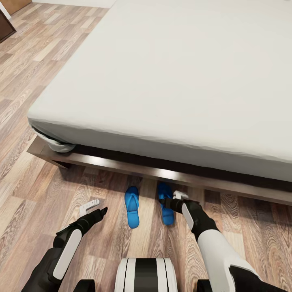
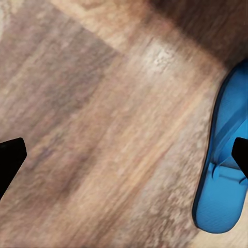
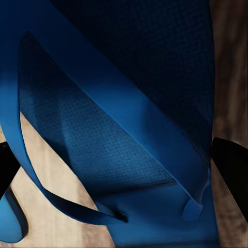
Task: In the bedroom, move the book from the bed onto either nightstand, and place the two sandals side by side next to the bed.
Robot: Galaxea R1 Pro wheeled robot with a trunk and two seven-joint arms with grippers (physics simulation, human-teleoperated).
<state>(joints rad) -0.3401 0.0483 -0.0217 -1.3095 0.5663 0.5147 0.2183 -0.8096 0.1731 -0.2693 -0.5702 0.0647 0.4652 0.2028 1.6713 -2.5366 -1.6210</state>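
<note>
Head view takes in one bed (image 1: 194,77), its pale mattress bare in the part that shows, on a dark wooden frame over the wood-plank floor (image 1: 24,81). No book shows on that stretch of mattress, so whether that half of the task is done cannot be told.

Two arms reach down toward the floor. The right hand (image 1: 175,199) is low over the right sandal (image 1: 166,211); in the right wrist view its dark fingertips (image 3: 232,175) stand apart on either side of the strap, with the sandal gripped between them, so it looks closed on the sandal. The left hand (image 1: 94,207) hovers spread and empty over bare floor, near the left sandal (image 1: 132,206).

Two blue sandals, then, lie close together and roughly parallel just beside the frame. The step in hand looks like the sandal placement; next probably calls for opening the right hand and lifting it clear without nudging the pair.
</note>
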